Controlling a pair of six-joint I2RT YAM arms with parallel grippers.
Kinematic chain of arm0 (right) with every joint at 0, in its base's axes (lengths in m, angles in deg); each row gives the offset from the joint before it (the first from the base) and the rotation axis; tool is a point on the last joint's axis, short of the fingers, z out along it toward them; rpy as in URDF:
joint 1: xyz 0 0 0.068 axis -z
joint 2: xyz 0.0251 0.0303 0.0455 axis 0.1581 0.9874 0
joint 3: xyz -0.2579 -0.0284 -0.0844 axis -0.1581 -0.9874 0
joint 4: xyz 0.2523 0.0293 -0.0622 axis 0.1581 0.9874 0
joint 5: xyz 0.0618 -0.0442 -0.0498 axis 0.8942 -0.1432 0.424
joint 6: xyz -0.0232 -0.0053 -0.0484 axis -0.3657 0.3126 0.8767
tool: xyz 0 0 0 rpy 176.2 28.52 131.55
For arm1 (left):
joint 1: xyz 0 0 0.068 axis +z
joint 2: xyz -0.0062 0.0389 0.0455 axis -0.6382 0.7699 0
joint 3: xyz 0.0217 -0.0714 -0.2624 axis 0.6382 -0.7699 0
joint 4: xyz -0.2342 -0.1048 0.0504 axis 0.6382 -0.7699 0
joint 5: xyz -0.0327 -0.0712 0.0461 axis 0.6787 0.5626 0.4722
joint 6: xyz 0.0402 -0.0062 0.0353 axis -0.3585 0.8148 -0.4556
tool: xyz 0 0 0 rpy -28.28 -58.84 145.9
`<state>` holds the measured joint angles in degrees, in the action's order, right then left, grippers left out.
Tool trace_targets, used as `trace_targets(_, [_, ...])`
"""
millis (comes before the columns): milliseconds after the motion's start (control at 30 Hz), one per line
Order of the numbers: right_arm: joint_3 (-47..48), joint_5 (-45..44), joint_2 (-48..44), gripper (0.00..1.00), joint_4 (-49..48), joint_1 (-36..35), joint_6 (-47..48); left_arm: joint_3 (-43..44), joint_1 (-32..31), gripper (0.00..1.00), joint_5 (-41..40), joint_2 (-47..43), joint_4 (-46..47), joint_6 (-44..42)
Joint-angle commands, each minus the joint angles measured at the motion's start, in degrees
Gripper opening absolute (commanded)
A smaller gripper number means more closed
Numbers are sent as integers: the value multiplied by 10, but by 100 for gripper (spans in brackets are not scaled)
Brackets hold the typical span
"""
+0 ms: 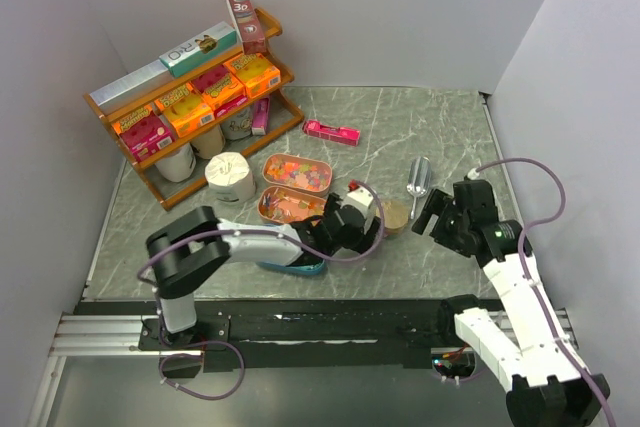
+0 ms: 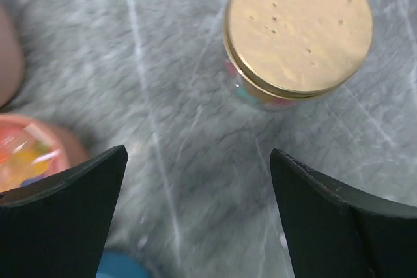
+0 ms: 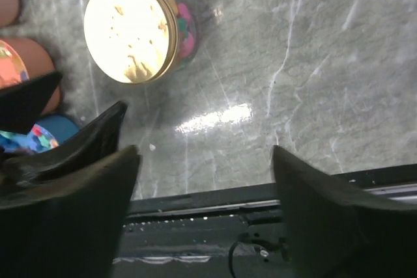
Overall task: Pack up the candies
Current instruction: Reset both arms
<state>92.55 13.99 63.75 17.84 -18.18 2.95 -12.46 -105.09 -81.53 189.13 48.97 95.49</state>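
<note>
Cork-lidded glass jar (image 2: 298,27) of bright candies (image 3: 185,25) stands on grey marble surface (image 2: 182,63).
Left tool (image 2: 199,161) and right tool (image 3: 205,154) both spread wide, empty.

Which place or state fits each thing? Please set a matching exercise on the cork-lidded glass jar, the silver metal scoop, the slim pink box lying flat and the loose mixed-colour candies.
Things:
1. cork-lidded glass jar
2. silver metal scoop
3. slim pink box
4. loose mixed-colour candies

Places or states:
a. lying flat on its own, farthest back of the four
b. filling the salmon oval trays
c. standing upright with its lid on, nearest the arms
d. lying down just beyond the jar, slightly to its right

Pairs: 1-c, 2-d, 3-a, 4-b
</note>
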Motion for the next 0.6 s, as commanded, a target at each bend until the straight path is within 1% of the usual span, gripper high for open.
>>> trace_targets(0, [5,-34,-31,100,2,5,8,13,3,97,-35,-80,-119,75])
trace_targets(33, [7,-38,-34,100,2,4,7,12,4,96,-38,-100,-122,83])
trace_targets(133, [24,-38,-27,100,13,5,5,17,5,96,-70,-130,-194,115])
trace_targets(200, [33,-40,-23,100,16,5,-3,11,6,96,-82,-146,-216,121])
trace_targets(233, [34,-42,-23,100,14,5,-5,6,6,96,-92,-168,-230,122])
trace_targets(367, [33,-53,-26,100,10,6,-11,-47,6,97,-121,-236,-247,126])
trace_targets(567, [14,-45,-33,100,-4,5,-15,-92,6,97,-165,-332,-289,156])
